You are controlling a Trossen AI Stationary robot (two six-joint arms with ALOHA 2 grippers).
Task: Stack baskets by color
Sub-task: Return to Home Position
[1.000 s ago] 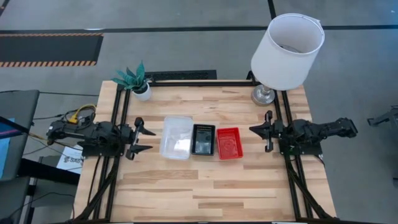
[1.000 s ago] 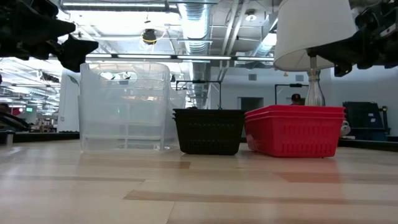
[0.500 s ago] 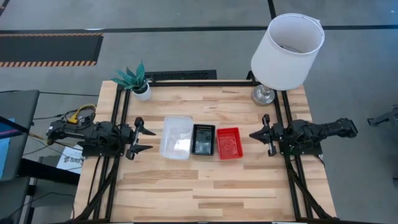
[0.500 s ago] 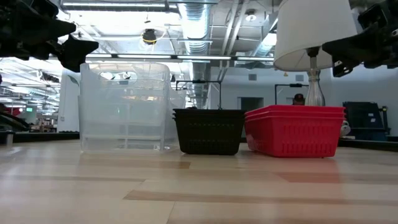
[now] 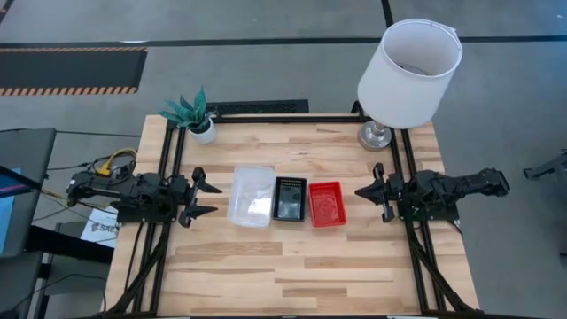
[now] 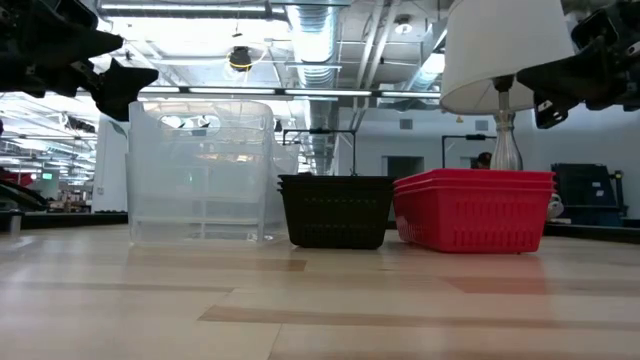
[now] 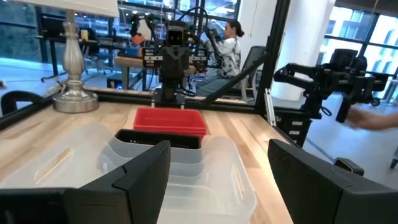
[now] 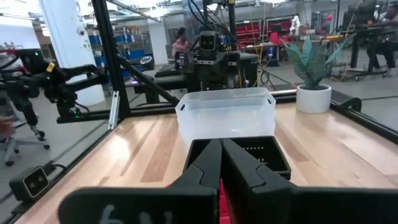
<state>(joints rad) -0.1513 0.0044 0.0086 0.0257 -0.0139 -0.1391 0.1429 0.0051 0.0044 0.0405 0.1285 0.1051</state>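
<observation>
Three stacks of baskets stand in a row mid-table, bottoms on the wood: a tall clear stack toward the left, a black stack in the middle, a red stack toward the right. The low view shows the clear stack towering over the black and red ones. My left gripper hovers open at the table's left edge, pointing level at the clear stack. My right gripper hovers shut at the right edge, pointing level at the red stack.
A lamp with a large white shade stands on its metal base at the far right corner. A small potted green plant sits at the far left corner. Bare wood lies along the near side. People show in the room beyond the table.
My right gripper has turned a little at the wrist while staying at the right edge. The baskets have not moved.
</observation>
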